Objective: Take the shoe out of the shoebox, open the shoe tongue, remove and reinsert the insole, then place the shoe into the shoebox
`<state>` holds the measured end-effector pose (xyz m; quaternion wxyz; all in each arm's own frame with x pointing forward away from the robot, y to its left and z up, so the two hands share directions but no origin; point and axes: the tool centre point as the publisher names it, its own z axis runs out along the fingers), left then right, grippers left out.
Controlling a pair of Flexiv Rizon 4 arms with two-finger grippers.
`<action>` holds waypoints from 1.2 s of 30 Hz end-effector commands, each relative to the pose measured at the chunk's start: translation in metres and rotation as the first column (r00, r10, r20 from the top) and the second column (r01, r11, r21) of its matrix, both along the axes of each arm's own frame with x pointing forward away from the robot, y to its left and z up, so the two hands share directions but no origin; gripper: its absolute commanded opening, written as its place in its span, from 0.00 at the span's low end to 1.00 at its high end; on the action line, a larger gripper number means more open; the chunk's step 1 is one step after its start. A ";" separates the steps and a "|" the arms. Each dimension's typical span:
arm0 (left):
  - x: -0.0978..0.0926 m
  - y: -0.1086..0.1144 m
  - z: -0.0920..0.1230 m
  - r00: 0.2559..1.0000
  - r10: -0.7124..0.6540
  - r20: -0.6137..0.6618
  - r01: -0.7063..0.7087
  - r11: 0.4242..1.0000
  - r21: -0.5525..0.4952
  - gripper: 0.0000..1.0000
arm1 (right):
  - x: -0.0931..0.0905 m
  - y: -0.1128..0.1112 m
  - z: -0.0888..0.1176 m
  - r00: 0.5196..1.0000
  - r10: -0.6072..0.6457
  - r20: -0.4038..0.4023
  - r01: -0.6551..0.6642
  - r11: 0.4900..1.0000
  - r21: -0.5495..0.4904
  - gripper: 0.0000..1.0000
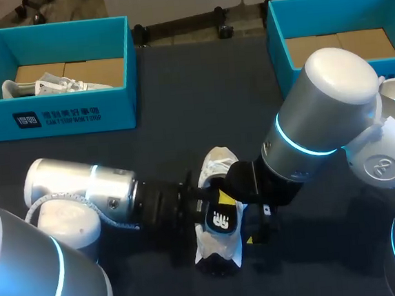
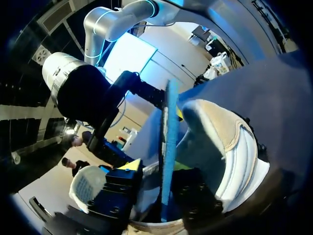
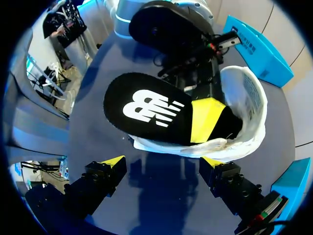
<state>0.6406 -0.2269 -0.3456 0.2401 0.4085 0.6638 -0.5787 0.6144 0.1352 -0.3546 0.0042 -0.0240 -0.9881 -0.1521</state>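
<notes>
A white shoe (image 1: 218, 168) lies on the dark table between my two arms. Its black insole (image 1: 220, 221), with a white logo, sticks halfway out of the shoe's opening (image 3: 244, 103). My left gripper (image 1: 204, 207) is at the shoe from the left. In the left wrist view the insole (image 2: 167, 142) stands edge-on between the fingers of the left gripper (image 2: 156, 167), and a gap shows beside one finger (image 2: 128, 171). The right gripper (image 3: 161, 164) stands wide open just short of the insole (image 3: 146, 110), touching nothing.
A blue shoebox (image 1: 56, 119) at the back left holds another white shoe (image 1: 43, 85). A second blue shoebox (image 1: 280, 44) stands at the back right, behind my right arm (image 1: 325, 109). Bare dark table (image 1: 181, 115) lies between the boxes and the shoe.
</notes>
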 end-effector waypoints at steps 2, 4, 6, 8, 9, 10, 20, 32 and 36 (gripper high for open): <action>-0.015 0.017 0.015 1.000 0.003 0.020 -0.003 1.000 -0.005 0.40 | -0.001 0.000 -0.001 1.000 -0.002 0.002 0.002 1.000 -0.001 1.00; -0.018 0.018 0.020 1.000 -0.011 0.020 0.011 1.000 -0.010 0.42 | -0.001 0.000 -0.001 1.000 -0.002 0.002 0.002 1.000 -0.001 1.00; -0.021 0.020 0.023 1.000 -0.016 0.020 0.016 1.000 -0.013 0.41 | -0.001 0.000 -0.001 1.000 -0.002 0.002 0.002 1.000 -0.001 1.00; -0.024 0.021 0.024 1.000 -0.018 0.023 0.019 1.000 -0.014 0.40 | -0.001 0.000 -0.001 1.000 -0.002 0.002 0.002 1.000 -0.001 1.00; -0.024 0.021 0.025 1.000 -0.018 0.025 0.019 1.000 -0.013 0.39 | -0.001 0.000 -0.001 1.000 -0.002 0.002 0.002 1.000 -0.001 1.00; -0.025 0.022 0.024 1.000 -0.018 0.025 0.019 1.000 -0.012 0.37 | -0.001 0.000 -0.001 1.000 -0.002 0.002 0.002 1.000 -0.001 1.00; -0.025 0.017 0.012 0.998 -0.047 0.032 0.046 0.999 0.012 0.00 | -0.001 0.000 -0.001 1.000 -0.002 0.002 0.002 1.000 -0.001 1.00; -0.006 0.010 -0.006 0.994 -0.041 0.101 0.037 0.998 0.045 0.00 | -0.001 0.000 -0.001 1.000 -0.002 0.002 0.002 1.000 -0.001 1.00; 0.000 0.006 -0.010 0.994 -0.020 0.107 0.014 0.999 0.052 0.00 | -0.001 0.000 -0.001 1.000 -0.002 0.002 0.002 1.000 -0.001 1.00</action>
